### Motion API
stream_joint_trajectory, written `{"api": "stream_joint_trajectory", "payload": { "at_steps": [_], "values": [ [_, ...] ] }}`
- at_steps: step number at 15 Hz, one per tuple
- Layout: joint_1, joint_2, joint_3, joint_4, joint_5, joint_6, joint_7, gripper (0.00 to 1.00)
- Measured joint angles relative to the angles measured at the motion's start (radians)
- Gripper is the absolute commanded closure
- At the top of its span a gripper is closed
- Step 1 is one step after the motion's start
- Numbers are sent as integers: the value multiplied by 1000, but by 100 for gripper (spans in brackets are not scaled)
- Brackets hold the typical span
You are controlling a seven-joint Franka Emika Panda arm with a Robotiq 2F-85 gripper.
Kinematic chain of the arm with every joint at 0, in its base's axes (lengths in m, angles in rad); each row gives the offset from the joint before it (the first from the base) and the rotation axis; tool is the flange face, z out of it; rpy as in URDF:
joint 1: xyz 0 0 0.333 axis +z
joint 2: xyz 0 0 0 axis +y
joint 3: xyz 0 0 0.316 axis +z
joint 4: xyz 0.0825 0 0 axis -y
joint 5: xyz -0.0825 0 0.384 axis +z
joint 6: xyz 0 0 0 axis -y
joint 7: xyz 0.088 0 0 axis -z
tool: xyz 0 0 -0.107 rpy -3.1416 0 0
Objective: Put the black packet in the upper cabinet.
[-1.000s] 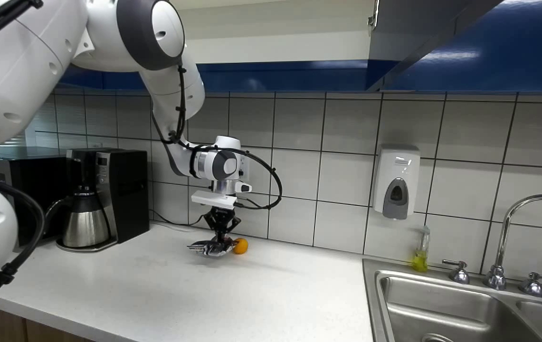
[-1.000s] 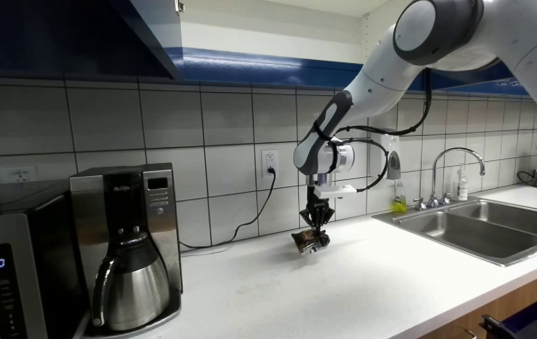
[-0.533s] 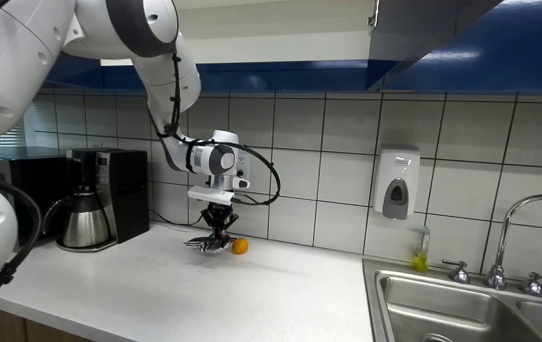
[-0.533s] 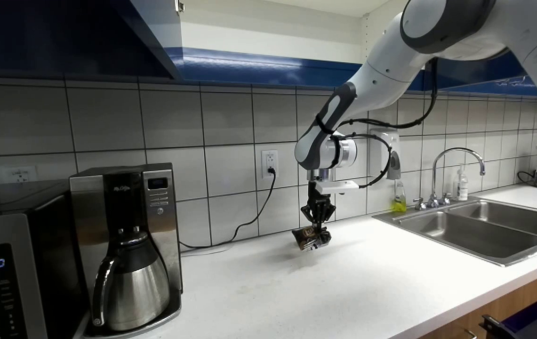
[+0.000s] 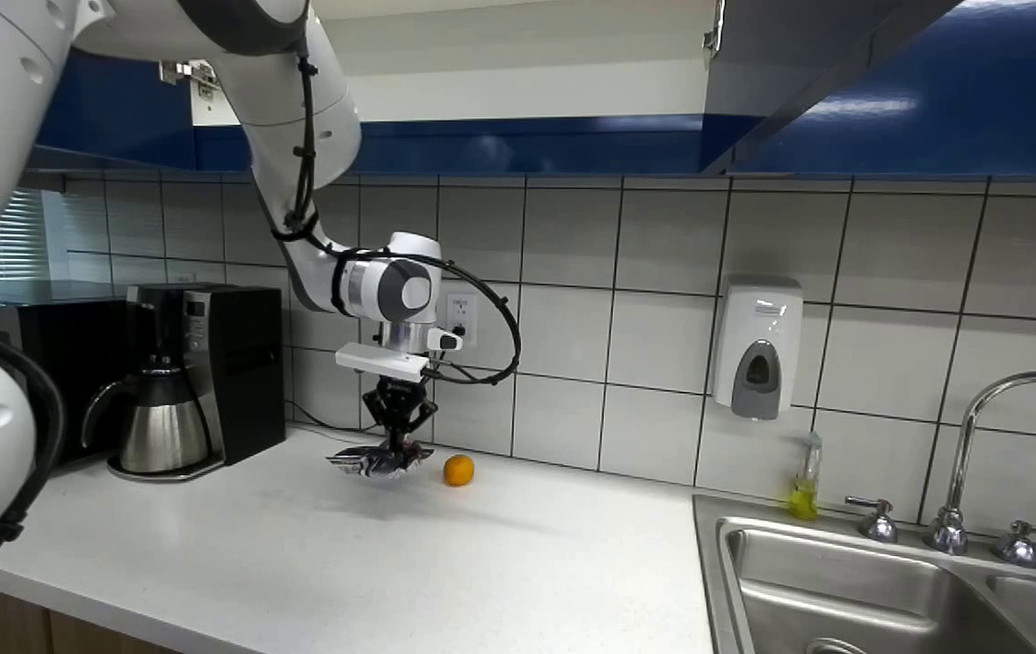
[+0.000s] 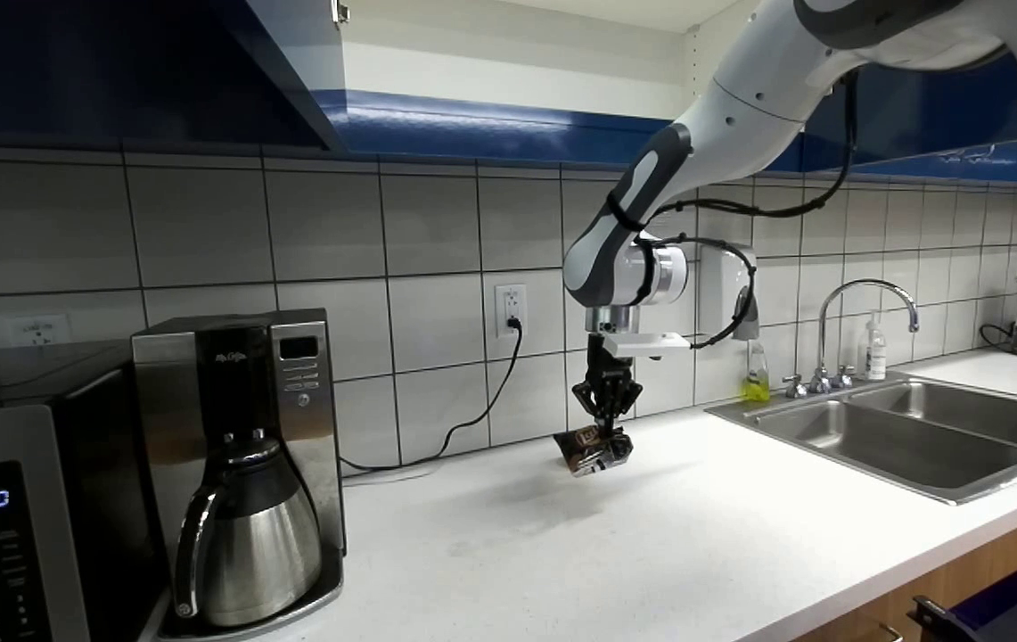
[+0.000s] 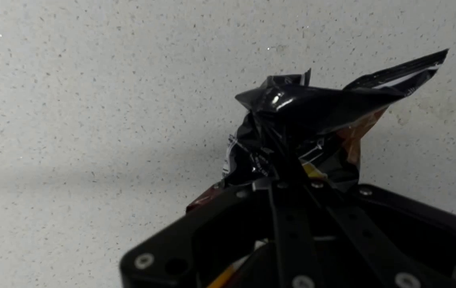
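Pinching the black packet (image 6: 592, 451), the gripper (image 6: 606, 430) is hovering over the counter (image 6: 561, 562), upper cabinet (image 6: 512, 76) gaping at twelve o'clock!

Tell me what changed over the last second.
The gripper has risen slightly and moved left in an exterior view, carrying the black packet with it; a gap now shows there between the packet and the orange ball. Nothing was newly grasped or let go. The ball stayed put; the upper cabinet stands open as before.
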State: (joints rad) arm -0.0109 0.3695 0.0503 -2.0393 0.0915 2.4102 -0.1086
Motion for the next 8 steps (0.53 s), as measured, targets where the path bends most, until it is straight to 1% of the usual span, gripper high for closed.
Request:
{"api": "stream_joint_trajectory", "payload": {
  "at_steps": [8],
  "values": [
    [30, -170, 22, -186, 45, -8, 3, 99]
  ]
}}
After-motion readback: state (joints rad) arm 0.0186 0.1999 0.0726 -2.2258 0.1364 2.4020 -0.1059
